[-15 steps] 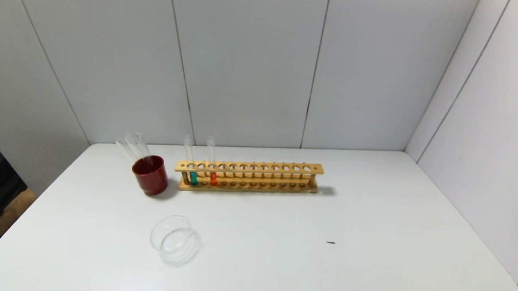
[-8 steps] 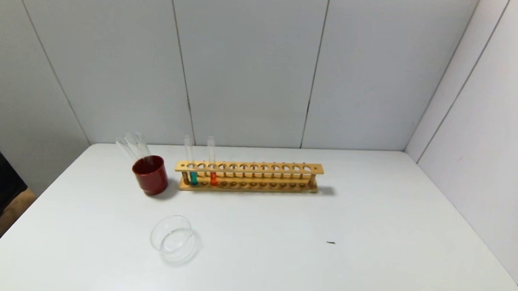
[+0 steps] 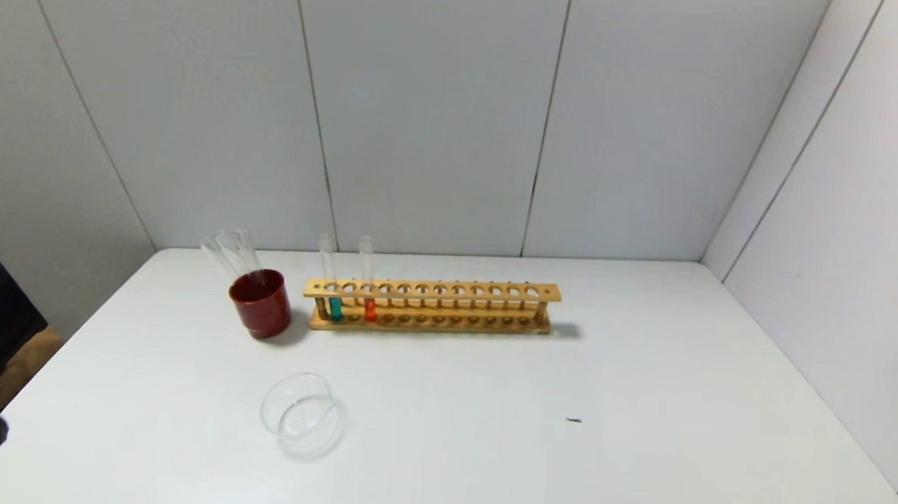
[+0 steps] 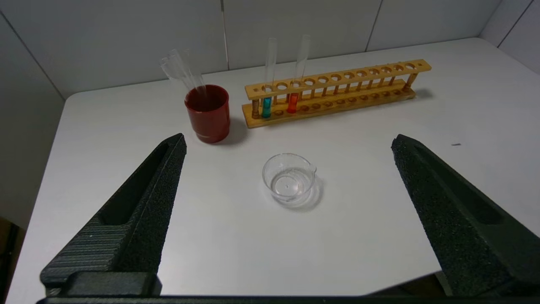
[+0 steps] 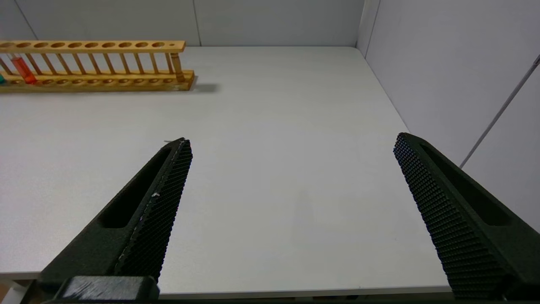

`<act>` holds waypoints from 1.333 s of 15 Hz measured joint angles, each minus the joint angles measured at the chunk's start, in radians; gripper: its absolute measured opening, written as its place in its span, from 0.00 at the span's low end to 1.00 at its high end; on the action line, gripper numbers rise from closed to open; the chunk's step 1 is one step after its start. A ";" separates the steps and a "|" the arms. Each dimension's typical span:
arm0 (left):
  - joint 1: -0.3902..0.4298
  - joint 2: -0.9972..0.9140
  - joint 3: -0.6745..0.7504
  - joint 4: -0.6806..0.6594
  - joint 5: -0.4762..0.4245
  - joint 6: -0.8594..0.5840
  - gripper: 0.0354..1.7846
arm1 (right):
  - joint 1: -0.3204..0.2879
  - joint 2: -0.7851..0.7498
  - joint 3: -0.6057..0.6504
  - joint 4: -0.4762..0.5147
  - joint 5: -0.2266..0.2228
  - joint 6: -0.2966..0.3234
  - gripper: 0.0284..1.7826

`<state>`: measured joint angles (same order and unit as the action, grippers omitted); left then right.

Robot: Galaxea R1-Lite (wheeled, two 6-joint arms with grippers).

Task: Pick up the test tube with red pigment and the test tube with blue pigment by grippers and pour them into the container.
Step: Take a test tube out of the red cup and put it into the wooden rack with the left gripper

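Head view: red tube [image 3: 369,308] and blue tube [image 3: 335,307] sit in rack [image 3: 431,305] mid-frame, dish [image 3: 300,415] lower left. Left gripper [image 4: 287,141] and right gripper [image 5: 291,141] spread wide, empty. Nothing grasped; next: reach for tubes.

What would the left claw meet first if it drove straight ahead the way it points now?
Depth is unclear, so what the claw would meet first can't be told. The container sits centred between the open left claw fingers. Beyond the container stands the wooden rack holding both coloured tubes.
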<state>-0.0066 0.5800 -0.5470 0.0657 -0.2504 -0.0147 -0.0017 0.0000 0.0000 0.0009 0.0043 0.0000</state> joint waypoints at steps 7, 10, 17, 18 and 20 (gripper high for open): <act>-0.037 0.614 -0.103 -0.377 -0.007 -0.021 0.96 | 0.000 0.000 0.000 0.000 0.000 0.000 0.98; -0.085 0.789 -0.105 -0.511 0.020 -0.024 0.96 | 0.000 0.000 0.000 0.000 0.000 0.000 0.98; -0.130 1.091 -0.130 -0.753 0.076 -0.059 0.96 | 0.000 0.000 0.000 0.000 0.000 0.000 0.98; -0.133 1.133 -0.140 -0.786 0.086 -0.063 0.96 | 0.000 0.000 0.000 0.000 0.000 0.000 0.98; -0.141 1.205 -0.168 -0.827 0.097 -0.072 0.96 | 0.000 0.000 0.000 0.000 0.000 0.000 0.98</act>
<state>-0.1477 1.7847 -0.7153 -0.7615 -0.1530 -0.0870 -0.0017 0.0000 0.0000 0.0009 0.0043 0.0000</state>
